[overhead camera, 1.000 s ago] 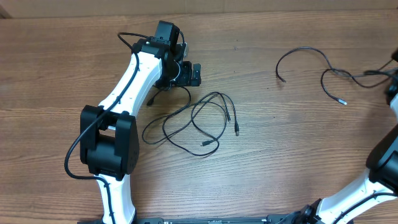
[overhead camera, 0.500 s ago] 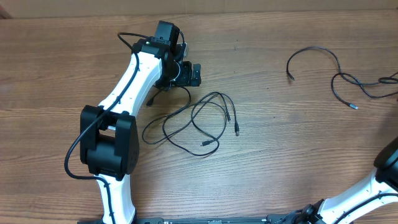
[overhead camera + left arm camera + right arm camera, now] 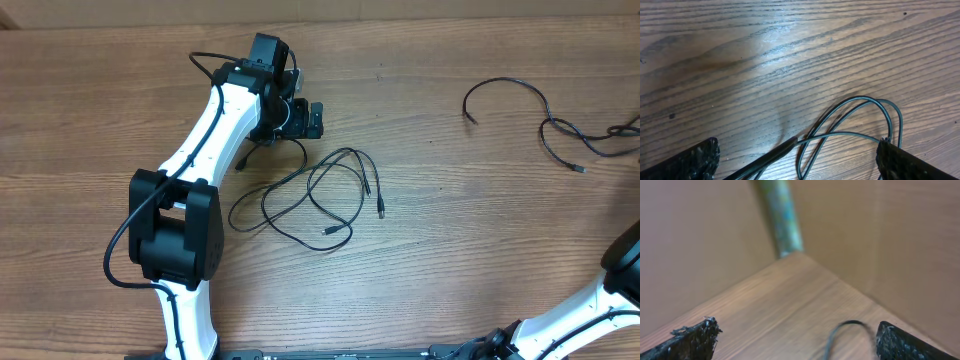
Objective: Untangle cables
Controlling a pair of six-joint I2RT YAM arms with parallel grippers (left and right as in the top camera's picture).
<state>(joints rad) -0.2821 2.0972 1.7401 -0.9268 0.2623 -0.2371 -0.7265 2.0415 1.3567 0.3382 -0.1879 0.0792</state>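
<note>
A loose tangle of thin black cables (image 3: 320,195) lies mid-table, its plug ends pointing mostly down and left. My left gripper (image 3: 290,125) hovers over the tangle's upper left end. In the left wrist view it (image 3: 802,167) is open, with cable loops (image 3: 860,115) and a dark plug end (image 3: 770,157) on the wood between its fingers. One separate cable (image 3: 545,115) curls at the far right and runs off the edge. My right gripper (image 3: 797,342) is open, and a blurred loop of cable (image 3: 850,327) sits between its fingers without being gripped. The overhead view does not show that gripper.
The wooden table (image 3: 450,260) is backed by brown walls. The right wrist view looks into a corner where a greenish post (image 3: 782,220) stands. The left arm (image 3: 200,150) crosses the left half, and part of the right arm (image 3: 620,270) sits at the lower right.
The separate cable slid to the right across the table. My right gripper left the overhead view at the right edge. The left arm and the tangle have not moved.
</note>
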